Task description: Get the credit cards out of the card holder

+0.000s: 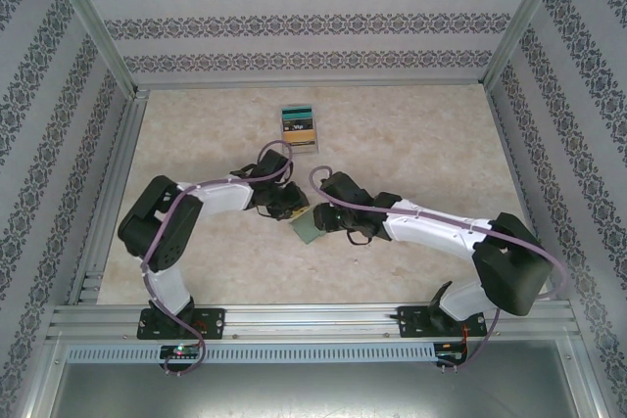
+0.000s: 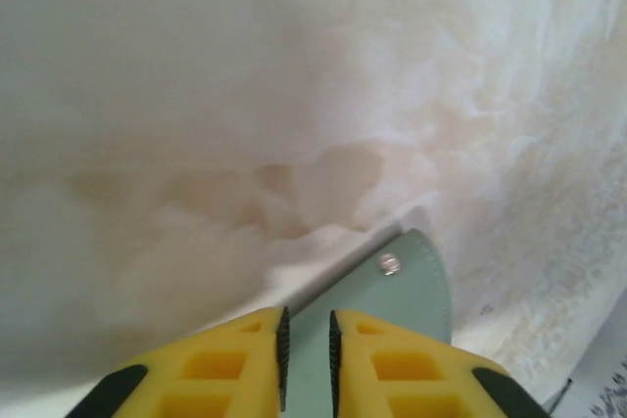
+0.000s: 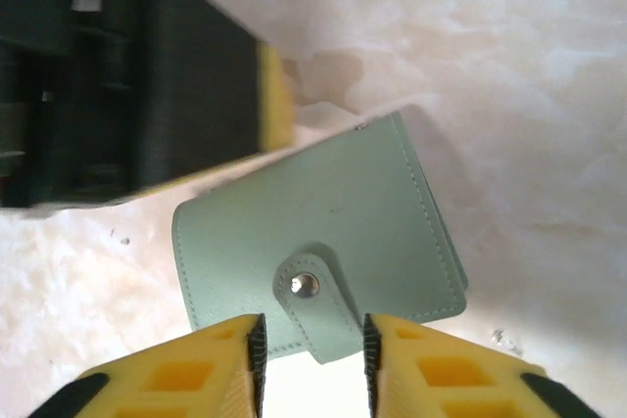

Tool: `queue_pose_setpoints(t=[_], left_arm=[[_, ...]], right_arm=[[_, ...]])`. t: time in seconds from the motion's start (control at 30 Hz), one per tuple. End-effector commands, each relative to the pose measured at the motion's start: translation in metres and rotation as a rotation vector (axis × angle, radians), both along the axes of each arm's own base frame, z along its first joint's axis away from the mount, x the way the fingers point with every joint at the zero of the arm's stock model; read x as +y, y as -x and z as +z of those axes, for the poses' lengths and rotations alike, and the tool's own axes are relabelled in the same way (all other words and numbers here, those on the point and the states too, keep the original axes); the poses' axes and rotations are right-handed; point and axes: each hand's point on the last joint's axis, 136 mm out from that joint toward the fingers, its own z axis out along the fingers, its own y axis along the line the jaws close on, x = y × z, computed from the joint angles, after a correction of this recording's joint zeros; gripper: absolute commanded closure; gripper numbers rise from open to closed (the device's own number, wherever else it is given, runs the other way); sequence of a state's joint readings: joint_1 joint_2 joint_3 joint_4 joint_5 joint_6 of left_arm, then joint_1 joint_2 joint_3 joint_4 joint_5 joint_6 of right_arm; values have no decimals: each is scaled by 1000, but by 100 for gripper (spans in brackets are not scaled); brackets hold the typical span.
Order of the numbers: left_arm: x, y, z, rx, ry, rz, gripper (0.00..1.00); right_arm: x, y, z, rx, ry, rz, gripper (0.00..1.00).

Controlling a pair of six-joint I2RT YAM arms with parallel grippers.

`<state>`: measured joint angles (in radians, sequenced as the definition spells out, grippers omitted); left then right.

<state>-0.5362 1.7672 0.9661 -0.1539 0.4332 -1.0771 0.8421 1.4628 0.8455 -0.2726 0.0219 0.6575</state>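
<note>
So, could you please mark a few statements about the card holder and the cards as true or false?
1. The card holder is folded closed, its tab over the front. True.
2. The credit cards lie on the table beyond both arms. True.
3. The right gripper is clamped on a teal card. False: its jaws stand apart beside the holder's tab.
4. The holder lies against the back wall. False: it sits mid-table, between the left gripper and the right one.

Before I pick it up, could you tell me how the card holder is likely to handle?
The card holder looks like thin stitched leatherette, so it is probably light and somewhat bendy, not rigid. Its snap tab appears fastened, so it should stay folded when lifted. Being flat, it would likely slide rather than roll.
</note>
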Motion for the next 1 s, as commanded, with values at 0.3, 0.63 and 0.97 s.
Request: queue_pose_setpoints(t=[0.3, 0.63, 0.97], left_arm=[[83, 22, 19, -45, -84, 163, 69], [98, 35, 40, -126, -80, 170, 60], [100, 46, 33, -117, -68, 159, 60]], right_arm=[[13, -5, -42, 224, -104, -114, 33], [46, -36, -36, 233, -128, -36, 26], [46, -48, -21, 157, 57, 73, 27]])
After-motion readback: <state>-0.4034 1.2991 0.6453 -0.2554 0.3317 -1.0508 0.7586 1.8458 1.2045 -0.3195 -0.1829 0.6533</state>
